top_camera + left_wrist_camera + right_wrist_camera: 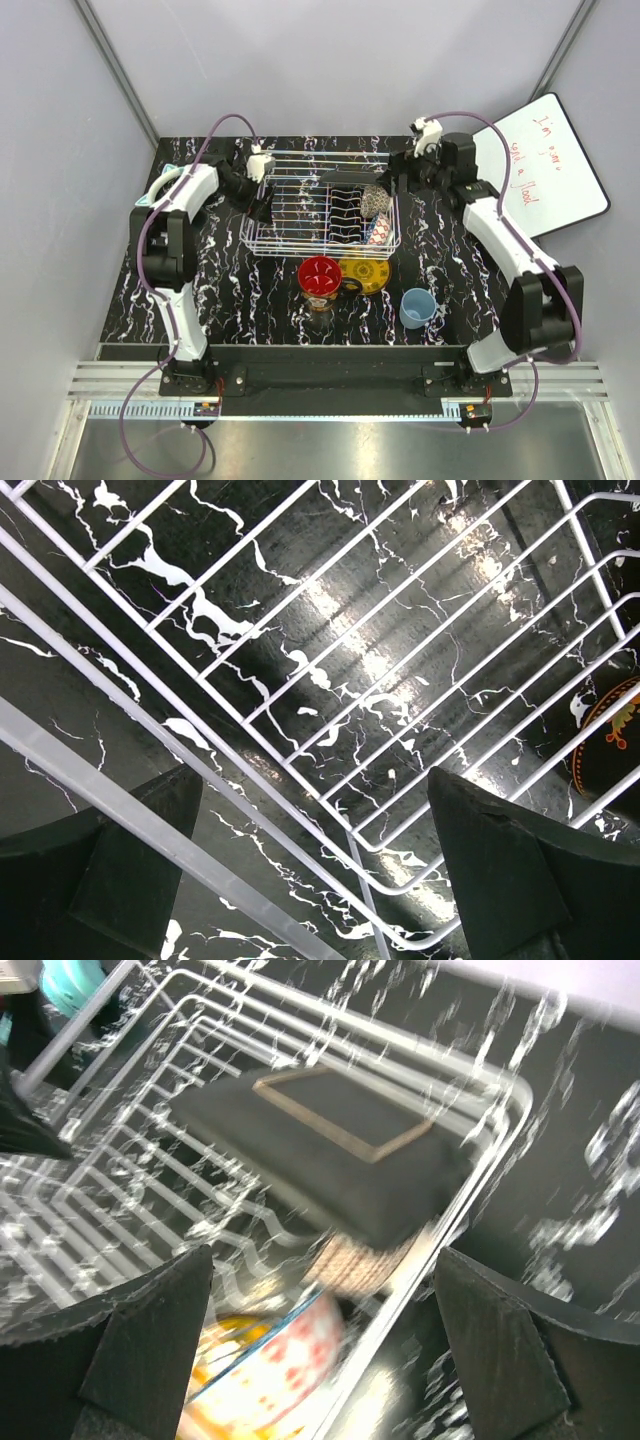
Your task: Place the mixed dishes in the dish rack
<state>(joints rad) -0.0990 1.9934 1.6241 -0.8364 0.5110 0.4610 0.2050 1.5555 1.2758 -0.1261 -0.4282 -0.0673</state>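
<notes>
Both grippers are spread wide, nothing in them. Left gripper (312,780) hangs over the left end of the dish rack (290,215). Right gripper (322,1255) is over the right end, above the square dark plate (330,1150) inside. Red bowl (320,273), yellow plate (366,272) and light-blue cup (418,306) sit outside, near side.

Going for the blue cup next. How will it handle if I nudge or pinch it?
The cup stands upright, mouth up, with nothing touching it, so a rim pinch looks feasible. It looks small and probably light, so a push up high may tip it. Being round, it would likely roll if knocked over.
</notes>
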